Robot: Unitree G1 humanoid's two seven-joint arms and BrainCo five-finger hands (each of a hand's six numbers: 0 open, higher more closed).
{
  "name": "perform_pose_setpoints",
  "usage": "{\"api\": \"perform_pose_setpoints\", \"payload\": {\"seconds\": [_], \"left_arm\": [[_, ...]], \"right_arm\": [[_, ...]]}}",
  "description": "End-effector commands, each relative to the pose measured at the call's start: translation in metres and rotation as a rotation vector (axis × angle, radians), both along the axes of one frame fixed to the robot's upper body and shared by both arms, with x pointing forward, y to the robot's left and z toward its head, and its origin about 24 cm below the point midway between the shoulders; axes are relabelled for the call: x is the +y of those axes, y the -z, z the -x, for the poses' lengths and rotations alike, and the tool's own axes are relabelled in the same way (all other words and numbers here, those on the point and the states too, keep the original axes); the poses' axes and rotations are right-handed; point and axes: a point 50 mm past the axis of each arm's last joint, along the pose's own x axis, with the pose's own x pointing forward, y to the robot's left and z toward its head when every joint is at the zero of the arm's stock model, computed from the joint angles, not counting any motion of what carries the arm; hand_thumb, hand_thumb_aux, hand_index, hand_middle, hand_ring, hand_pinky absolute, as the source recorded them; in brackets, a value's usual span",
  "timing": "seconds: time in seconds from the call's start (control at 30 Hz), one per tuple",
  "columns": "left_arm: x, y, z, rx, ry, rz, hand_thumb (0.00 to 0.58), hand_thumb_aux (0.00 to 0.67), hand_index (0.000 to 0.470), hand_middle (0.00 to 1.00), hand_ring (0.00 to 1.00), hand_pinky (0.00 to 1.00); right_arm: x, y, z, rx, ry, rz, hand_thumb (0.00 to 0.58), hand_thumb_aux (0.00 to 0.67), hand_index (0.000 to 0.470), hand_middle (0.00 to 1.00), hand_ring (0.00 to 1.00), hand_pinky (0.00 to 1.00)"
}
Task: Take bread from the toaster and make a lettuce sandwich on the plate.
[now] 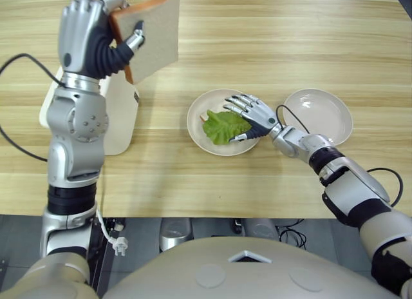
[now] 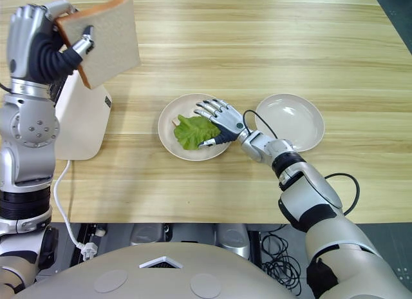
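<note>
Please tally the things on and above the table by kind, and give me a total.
Plates: 2
Lettuce leaves: 1
Bread slices: 2, one in the left hand, one peeking from under the leaf
Toasters: 1
Total: 6

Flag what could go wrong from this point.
1. The left hand holds the bread slice by one edge, high over the toaster; it could slip out.
2. The right hand lies over the lettuce on the plate, so it may block the slice or drag the leaf away.
</note>
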Motion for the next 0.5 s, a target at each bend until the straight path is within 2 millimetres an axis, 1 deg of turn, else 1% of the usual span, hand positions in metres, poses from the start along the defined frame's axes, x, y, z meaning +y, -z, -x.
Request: {"api": "perform_pose_setpoints", "payload": {"seconds": [0.03, 0.07, 0.1, 0.13, 0.17, 0.2, 0.3, 0.37, 0.4, 0.43, 0.5], "left_arm": [[-0.003, 0.017, -0.005, 0.073, 0.019, 0.007, 0.58, 0.67, 0.46, 1.0, 1.0, 1.0], [-0.003, 0.02, -0.006, 0.082, 0.021, 0.006, 0.58, 0.67, 0.46, 1.0, 1.0, 1.0], [-0.004, 0.023, -0.007, 0.093, 0.023, 0.005, 0.58, 0.67, 0.46, 1.0, 1.0, 1.0], [-0.005, 0.025, -0.008, 0.103, 0.025, 0.001, 0.58, 0.67, 0.46, 1.0, 1.0, 1.0], [-0.005, 0.027, -0.008, 0.111, 0.028, 0.001, 0.58, 0.67, 0.46, 1.0, 1.0, 1.0], [-0.006, 0.029, -0.008, 0.116, 0.029, 0.0, 0.58, 0.67, 0.46, 1.0, 1.0, 1.0], [-0.006, 0.032, -0.009, 0.125, 0.028, -0.002, 0.58, 0.67, 0.46, 1.0, 1.0, 1.0], [-0.006, 0.033, -0.009, 0.127, 0.028, -0.003, 0.58, 0.67, 0.46, 1.0, 1.0, 1.0], [-0.005, 0.033, -0.009, 0.128, 0.027, -0.003, 0.58, 0.67, 0.46, 1.0, 1.0, 1.0], [-0.005, 0.034, -0.009, 0.13, 0.027, -0.003, 0.58, 0.67, 0.46, 1.0, 1.0, 1.0], [-0.005, 0.035, -0.009, 0.133, 0.025, -0.004, 0.58, 0.67, 0.46, 1.0, 1.0, 1.0]], "right_arm": [[-0.001, -0.002, -0.001, -0.017, -0.011, 0.012, 0.14, 0.087, 0.06, 0.0, 0.0, 0.0], [-0.001, -0.002, -0.001, -0.02, -0.012, 0.009, 0.19, 0.121, 0.083, 0.0, 0.0, 0.0], [-0.001, -0.003, -0.001, -0.022, -0.013, 0.007, 0.288, 0.194, 0.133, 0.0, 0.0, 0.0], [-0.001, -0.003, -0.001, -0.023, -0.014, 0.006, 0.36, 0.257, 0.177, 0.0, 0.0, 0.0], [-0.001, -0.004, -0.002, -0.025, -0.015, 0.004, 0.36, 0.257, 0.177, 0.0, 0.0, 0.0], [-0.001, -0.005, -0.002, -0.027, -0.016, 0.003, 0.441, 0.342, 0.235, 0.0, 0.0, 0.0], [-0.001, -0.007, -0.003, -0.034, -0.015, -0.002, 0.476, 0.386, 0.265, 0.0, 0.0, 0.0], [-0.001, -0.007, -0.003, -0.036, -0.014, -0.003, 0.512, 0.441, 0.303, 0.0, 0.0, 0.0], [-0.001, -0.007, -0.003, -0.036, -0.013, -0.004, 0.512, 0.441, 0.303, 0.0, 0.0, 0.0], [-0.001, -0.007, -0.003, -0.035, -0.013, -0.007, 0.527, 0.468, 0.321, 0.0, 0.0, 0.0], [0.0, -0.007, -0.003, -0.034, -0.014, -0.011, 0.524, 0.462, 0.317, 0.0, 0.0, 0.0]]}}
